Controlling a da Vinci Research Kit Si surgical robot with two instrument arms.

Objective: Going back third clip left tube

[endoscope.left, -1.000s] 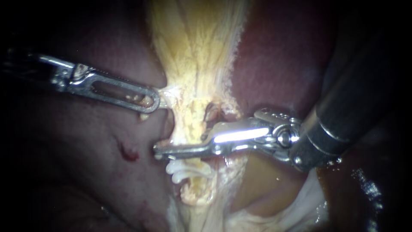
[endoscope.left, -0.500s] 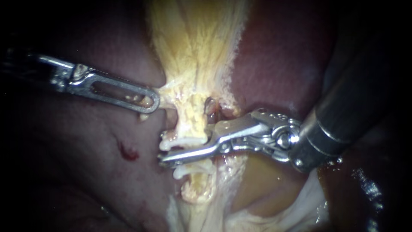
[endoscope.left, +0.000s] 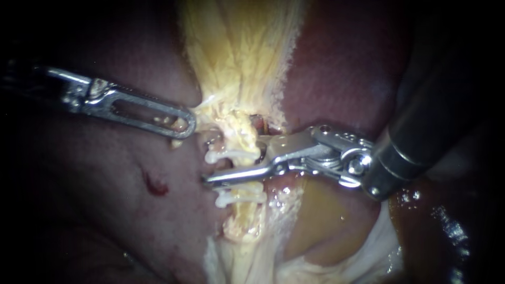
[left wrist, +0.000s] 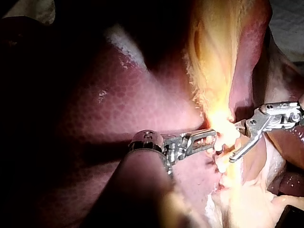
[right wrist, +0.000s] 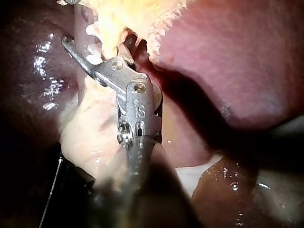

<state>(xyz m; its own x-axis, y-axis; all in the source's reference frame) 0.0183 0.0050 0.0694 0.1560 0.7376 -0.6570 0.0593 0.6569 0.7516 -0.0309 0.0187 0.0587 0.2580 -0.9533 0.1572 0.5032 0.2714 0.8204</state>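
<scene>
A pale yellow tube (endoscope.left: 239, 134) runs down the middle between dark red liver lobes. Three white clips cross it, one (endoscope.left: 226, 156) higher and two (endoscope.left: 238, 198) lower. My right instrument (endoscope.left: 232, 167) comes in from the right. Its jaws are open, and the long lower jaw lies across the tube between the higher clip and the lower two. My left instrument (endoscope.left: 181, 124) is shut on the tissue at the tube's left edge, just above the clips. In the left wrist view my left instrument (left wrist: 209, 137) grips the bright tissue, and my right instrument (left wrist: 236, 142) stands open beside it. In the right wrist view the open right instrument (right wrist: 95, 45) reaches the tube.
The liver (endoscope.left: 105, 173) fills the left side and carries a small red bleeding spot (endoscope.left: 156, 187). The yellow gallbladder (endoscope.left: 236, 47) widens above the tube. A brownish sac (endoscope.left: 326, 221) and white membrane lie below the right instrument.
My right instrument's jaws were closed across the tube and have opened, leaving a white clip there. The jaws have drawn back slightly to the right. The tube and its clips have shifted upward.
</scene>
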